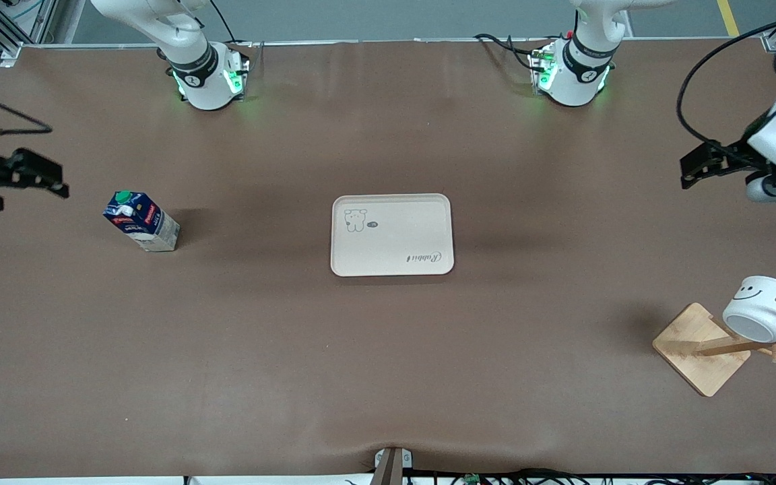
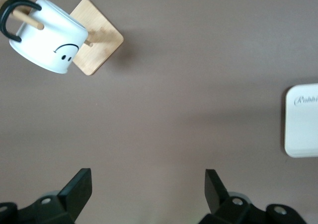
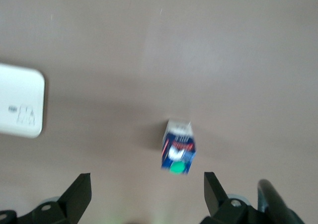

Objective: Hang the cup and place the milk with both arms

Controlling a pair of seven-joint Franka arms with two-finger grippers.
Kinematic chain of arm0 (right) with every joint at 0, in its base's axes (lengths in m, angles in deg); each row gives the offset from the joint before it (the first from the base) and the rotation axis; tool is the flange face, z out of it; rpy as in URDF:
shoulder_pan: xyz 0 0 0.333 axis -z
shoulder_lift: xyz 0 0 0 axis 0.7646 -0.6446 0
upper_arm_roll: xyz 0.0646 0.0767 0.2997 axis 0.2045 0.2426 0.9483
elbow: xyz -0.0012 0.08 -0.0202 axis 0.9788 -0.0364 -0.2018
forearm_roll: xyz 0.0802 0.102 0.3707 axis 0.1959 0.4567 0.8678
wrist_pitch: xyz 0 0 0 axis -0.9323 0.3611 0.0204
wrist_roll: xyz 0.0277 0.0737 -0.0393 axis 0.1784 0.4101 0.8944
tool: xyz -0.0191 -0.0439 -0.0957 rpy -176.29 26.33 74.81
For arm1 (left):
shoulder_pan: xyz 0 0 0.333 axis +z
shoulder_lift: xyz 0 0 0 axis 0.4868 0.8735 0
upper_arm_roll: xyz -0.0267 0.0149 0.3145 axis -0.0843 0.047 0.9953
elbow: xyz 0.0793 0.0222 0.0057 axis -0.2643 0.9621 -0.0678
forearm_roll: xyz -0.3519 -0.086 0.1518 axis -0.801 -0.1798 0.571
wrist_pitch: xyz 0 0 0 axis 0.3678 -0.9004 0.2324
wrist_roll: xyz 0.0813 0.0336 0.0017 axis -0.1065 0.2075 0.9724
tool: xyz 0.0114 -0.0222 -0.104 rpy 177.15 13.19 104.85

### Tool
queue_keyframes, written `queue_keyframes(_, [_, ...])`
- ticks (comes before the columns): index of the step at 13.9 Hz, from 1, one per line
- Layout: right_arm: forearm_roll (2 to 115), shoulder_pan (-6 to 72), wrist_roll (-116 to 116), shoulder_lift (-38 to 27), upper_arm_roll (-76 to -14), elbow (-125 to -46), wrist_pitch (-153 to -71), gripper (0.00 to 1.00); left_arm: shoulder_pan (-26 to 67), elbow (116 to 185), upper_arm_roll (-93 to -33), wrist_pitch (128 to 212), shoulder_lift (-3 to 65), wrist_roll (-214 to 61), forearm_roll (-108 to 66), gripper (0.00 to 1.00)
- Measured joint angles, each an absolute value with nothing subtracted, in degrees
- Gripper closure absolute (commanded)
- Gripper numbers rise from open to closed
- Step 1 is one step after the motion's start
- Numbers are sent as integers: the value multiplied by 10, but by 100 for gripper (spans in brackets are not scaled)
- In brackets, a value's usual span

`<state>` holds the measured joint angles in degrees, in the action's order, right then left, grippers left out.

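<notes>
— Well, what covers the most ground?

— A brown worktop, with both arms based along its far edge. At its middle lies a pale rectangular tray with a small bear drawing and cursive lettering.

— And the arms?

— Each is raised off to its own end. The left pincer hangs over the worktop near the left arm's end, its fingers spread wide apart with nothing between them. The right pincer hangs over the right arm's end, its fingers likewise wide apart and holding nothing.

— Where is the cup?

— The cup, white with a black smile and black handle, hangs tilted by its handle on a peg of a wooden rack, which stands on a square wooden base toward the left arm's end, nearer the front camera than the tray.

— And the milk?

— The milk stands on the worktop toward the right arm's end, well apart from the tray, green cap on top. The right wrist view shows it below and between that pincer's fingers, untouched.
</notes>
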<state>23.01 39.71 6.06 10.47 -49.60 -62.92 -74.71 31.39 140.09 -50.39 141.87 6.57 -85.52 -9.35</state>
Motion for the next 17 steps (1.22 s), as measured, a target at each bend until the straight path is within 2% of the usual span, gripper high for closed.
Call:
queue_keyframes(3, [230, 442, 71, 192, -515, -787, -824, 0, 309, 1401, -494, 1419, 59, -863, -96, 0])
queue_keyframes(5, [230, 472, 79, 217, -521, -833, -840, 0, 306, 1402, -491, 1417, 57, -848, -96, 0])
queue_keyframes(11, [231, 470, 79, 233, -510, -774, -791, 0, 295, 1405, -491, 1416, 56, -806, -97, 0])
queue_keyframes(17, [231, 469, 78, 233, -510, -771, -790, 0, 293, 1406, -489, 1416, 57, -806, -97, 0])
